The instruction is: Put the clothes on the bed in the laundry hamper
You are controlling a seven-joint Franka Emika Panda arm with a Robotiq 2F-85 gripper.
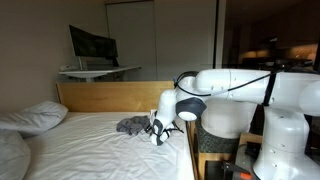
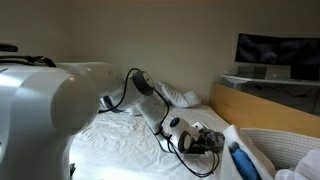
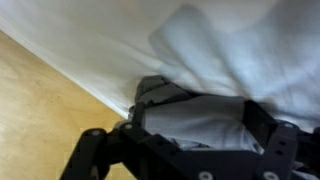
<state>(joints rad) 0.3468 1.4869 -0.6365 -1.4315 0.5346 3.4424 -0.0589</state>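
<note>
A crumpled grey garment (image 1: pixel 130 125) lies on the bed's white sheet (image 1: pixel 90 148) near the wooden side board. My gripper (image 1: pixel 157 131) is down at the garment's edge, reaching over the side of the bed. In the wrist view the jaws stand wide apart with the grey garment (image 3: pixel 195 115) lying between the fingers (image 3: pixel 262 125), so the gripper (image 3: pixel 197 120) is open around it. White fabric (image 3: pixel 235 45) lies just beyond; whether it is sheet or garment I cannot tell. The white laundry hamper (image 2: pixel 290 150) shows its thick rim beside the bed, close to the gripper (image 2: pixel 205 140).
Plump white pillows (image 1: pixel 35 117) lie at the head of the bed against the plain wall. The wooden side board (image 3: pixel 40 115) runs right beside the gripper. A desk with a monitor (image 1: pixel 92 47) stands behind the bed. A blue object (image 2: pixel 238 160) lies in the hamper.
</note>
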